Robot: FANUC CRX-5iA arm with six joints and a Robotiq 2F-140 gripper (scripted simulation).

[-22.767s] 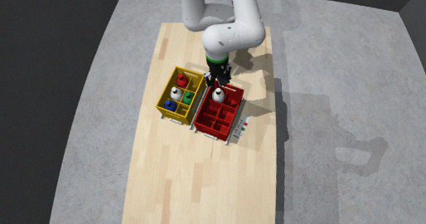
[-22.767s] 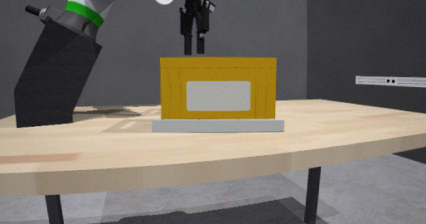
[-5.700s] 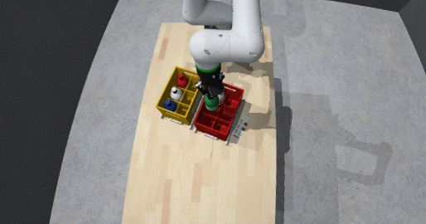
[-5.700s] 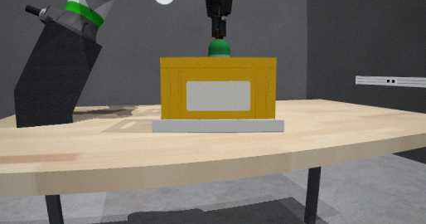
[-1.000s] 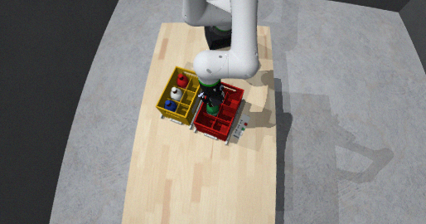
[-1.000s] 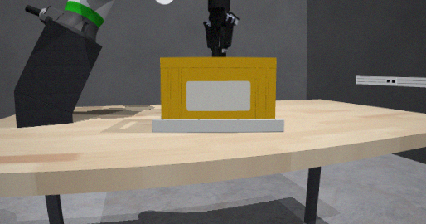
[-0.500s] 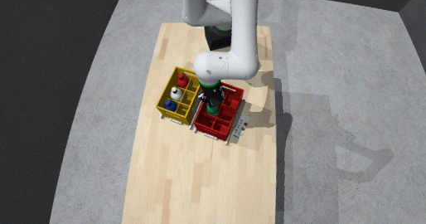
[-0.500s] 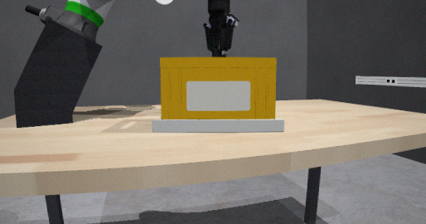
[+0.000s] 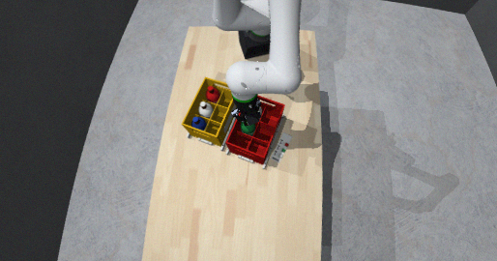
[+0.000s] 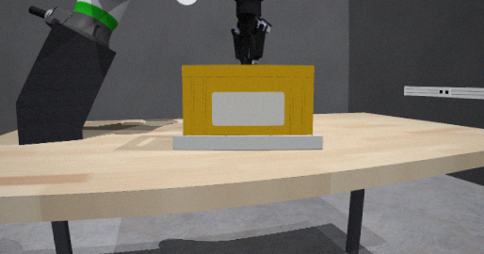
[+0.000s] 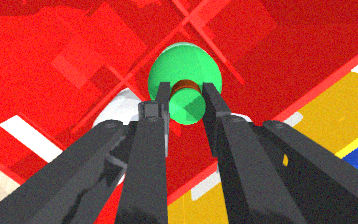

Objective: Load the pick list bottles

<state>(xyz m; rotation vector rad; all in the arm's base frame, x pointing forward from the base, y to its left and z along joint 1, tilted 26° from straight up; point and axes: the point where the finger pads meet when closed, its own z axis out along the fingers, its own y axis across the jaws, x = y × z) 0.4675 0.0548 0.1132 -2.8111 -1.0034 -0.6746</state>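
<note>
My gripper (image 11: pixel 185 98) is shut on the neck of a green bottle (image 11: pixel 185 75) and holds it over the red crate (image 9: pixel 255 129), above a cell near the crate's left side. In the top view the green bottle (image 9: pixel 248 127) shows just under the gripper (image 9: pixel 246 113). The yellow crate (image 9: pixel 214 107) beside it holds a red bottle (image 9: pixel 212 94), a white bottle (image 9: pixel 205 108) and a blue bottle (image 9: pixel 197 123). The pick list (image 9: pixel 280 147) lies to the right of the red crate. In the exterior view the gripper (image 10: pixel 248 54) reaches down behind the yellow crate (image 10: pixel 248 100), which hides the bottle.
The two crates stand side by side at mid table. The arm's dark base (image 9: pixel 253 43) stands at the far end of the table. The right column of the yellow crate looks empty.
</note>
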